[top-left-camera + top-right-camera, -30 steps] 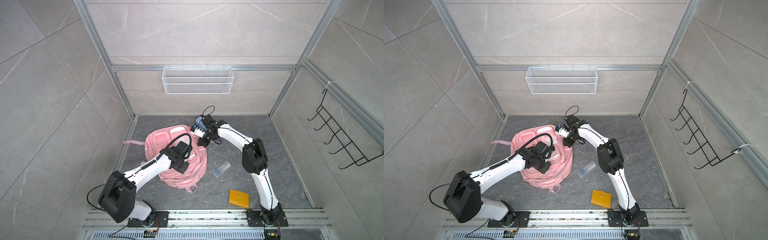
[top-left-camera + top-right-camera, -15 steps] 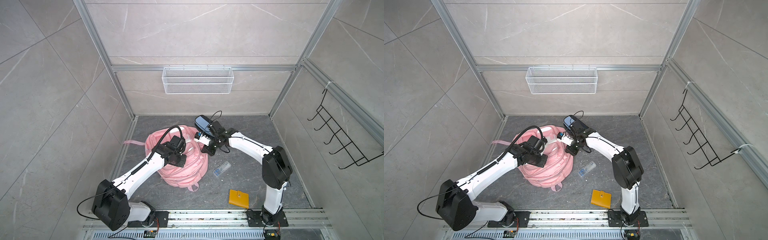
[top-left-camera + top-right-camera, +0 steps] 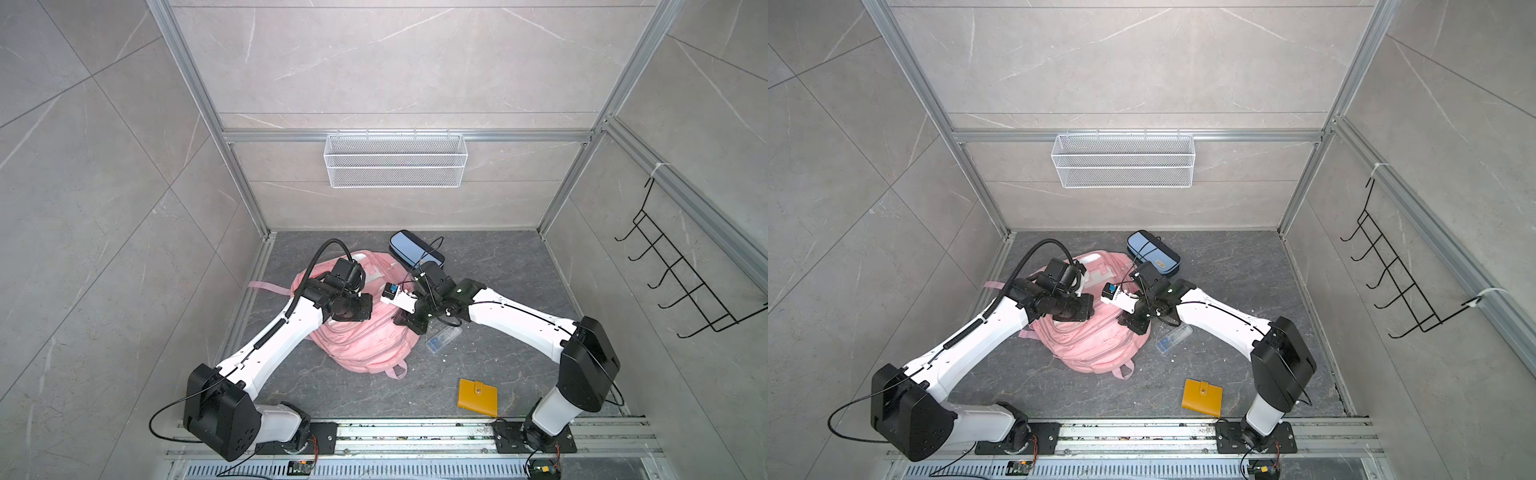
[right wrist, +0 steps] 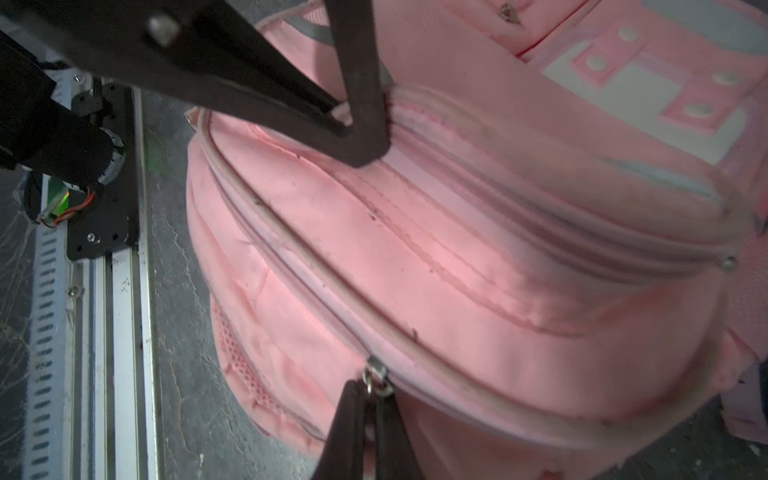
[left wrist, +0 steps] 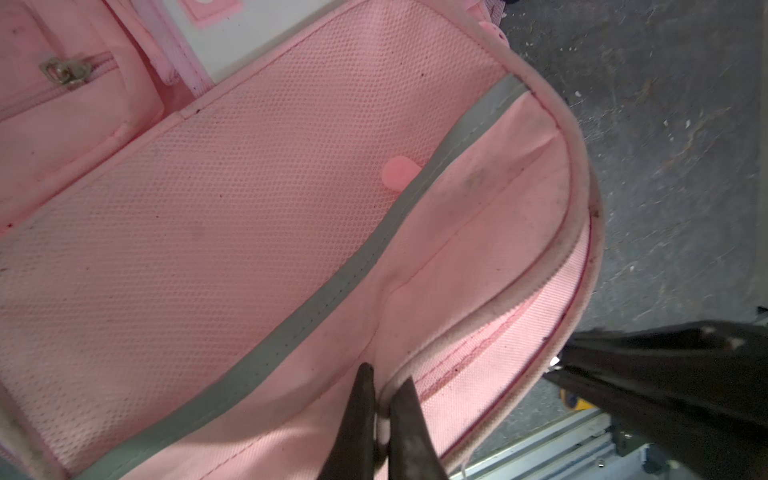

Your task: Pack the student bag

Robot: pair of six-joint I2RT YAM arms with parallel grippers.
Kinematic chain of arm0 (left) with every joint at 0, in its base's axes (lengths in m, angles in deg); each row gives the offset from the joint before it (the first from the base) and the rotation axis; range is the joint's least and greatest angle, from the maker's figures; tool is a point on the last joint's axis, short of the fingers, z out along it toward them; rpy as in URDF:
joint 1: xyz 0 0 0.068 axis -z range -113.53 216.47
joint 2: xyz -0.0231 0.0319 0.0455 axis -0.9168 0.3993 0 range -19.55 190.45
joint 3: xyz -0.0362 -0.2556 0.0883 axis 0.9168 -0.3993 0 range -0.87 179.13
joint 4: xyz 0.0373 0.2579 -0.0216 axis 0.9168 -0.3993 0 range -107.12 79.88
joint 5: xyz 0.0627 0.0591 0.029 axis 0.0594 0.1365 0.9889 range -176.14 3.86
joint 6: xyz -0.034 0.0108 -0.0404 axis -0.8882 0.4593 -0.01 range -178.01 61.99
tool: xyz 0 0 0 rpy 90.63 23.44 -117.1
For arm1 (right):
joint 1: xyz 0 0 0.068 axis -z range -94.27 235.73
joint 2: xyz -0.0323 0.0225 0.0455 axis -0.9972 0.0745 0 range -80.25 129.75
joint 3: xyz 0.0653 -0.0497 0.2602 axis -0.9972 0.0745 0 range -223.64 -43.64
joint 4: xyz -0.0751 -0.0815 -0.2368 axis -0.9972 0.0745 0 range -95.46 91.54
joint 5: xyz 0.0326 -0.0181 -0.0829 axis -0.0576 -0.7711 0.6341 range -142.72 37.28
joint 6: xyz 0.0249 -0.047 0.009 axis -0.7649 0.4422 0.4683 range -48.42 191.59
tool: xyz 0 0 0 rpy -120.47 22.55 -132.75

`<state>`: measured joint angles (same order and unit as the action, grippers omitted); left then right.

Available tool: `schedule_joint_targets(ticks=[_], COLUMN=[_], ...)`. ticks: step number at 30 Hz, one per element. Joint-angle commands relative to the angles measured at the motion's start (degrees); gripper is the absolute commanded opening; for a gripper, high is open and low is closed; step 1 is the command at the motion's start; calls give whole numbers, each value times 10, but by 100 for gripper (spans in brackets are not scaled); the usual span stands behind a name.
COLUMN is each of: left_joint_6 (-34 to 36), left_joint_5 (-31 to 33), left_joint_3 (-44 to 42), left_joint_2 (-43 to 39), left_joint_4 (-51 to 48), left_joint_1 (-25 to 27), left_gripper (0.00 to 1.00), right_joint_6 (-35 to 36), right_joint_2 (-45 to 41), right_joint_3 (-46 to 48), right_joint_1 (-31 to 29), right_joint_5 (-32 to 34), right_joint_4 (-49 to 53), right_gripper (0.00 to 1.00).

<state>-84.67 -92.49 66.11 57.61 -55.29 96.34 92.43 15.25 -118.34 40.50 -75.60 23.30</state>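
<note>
The student bag [image 3: 365, 347] [image 3: 1096, 347], a soft pink backpack, lies on the grey floor in both top views. My left gripper [image 5: 386, 374] [image 3: 362, 309] is shut on the pale piping along the bag's edge. The right wrist view shows those fingers [image 4: 357, 124] pinching that rim. My right gripper [image 4: 370, 386] [image 3: 409, 324] is shut on a metal zipper pull [image 4: 376, 376] of the bag's long zip, at the bag's right side. The left wrist view shows the right gripper's black body [image 5: 665, 374] just beyond the bag's edge.
A light-blue and navy pencil case [image 3: 415, 249] lies behind the bag. A clear plastic box [image 3: 444, 338] lies right of the bag and a yellow wallet [image 3: 478, 397] nearer the front rail [image 3: 415, 432]. A wire basket [image 3: 395, 160] hangs on the back wall, a hook rack [image 3: 681, 286] on the right wall.
The right arm has swung from over the pencil case toward the front, to the bag's right side, uncovering the case. The left gripper has shifted slightly back over the bag. Both stay shut.
</note>
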Motion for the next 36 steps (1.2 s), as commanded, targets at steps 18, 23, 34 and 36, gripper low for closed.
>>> schedule_joint_targets(ticks=[18, 23, 34, 36], left_joint_6=[-235, -188, -41, -8], left_joint_5=[33, 14, -100, -128], left_joint_3=[-6, 12, -25, -40], left_joint_2=[-111, -58, -67, -56], left_joint_4=[52, 109, -47, -61], left_joint_1=[-6, -11, -160, -189], left_gripper=[0, 8, 62, 65], right_joint_6=[-67, -53, -53, -50], right_joint_2=[48, 84, 137, 141], right_joint_3=[-40, -81, -123, -132], right_joint_1=[30, 47, 73, 74], right_joint_5=[6, 19, 36, 37], right_joint_4=[-19, 13, 32, 39], right_gripper=[0, 0, 0, 0])
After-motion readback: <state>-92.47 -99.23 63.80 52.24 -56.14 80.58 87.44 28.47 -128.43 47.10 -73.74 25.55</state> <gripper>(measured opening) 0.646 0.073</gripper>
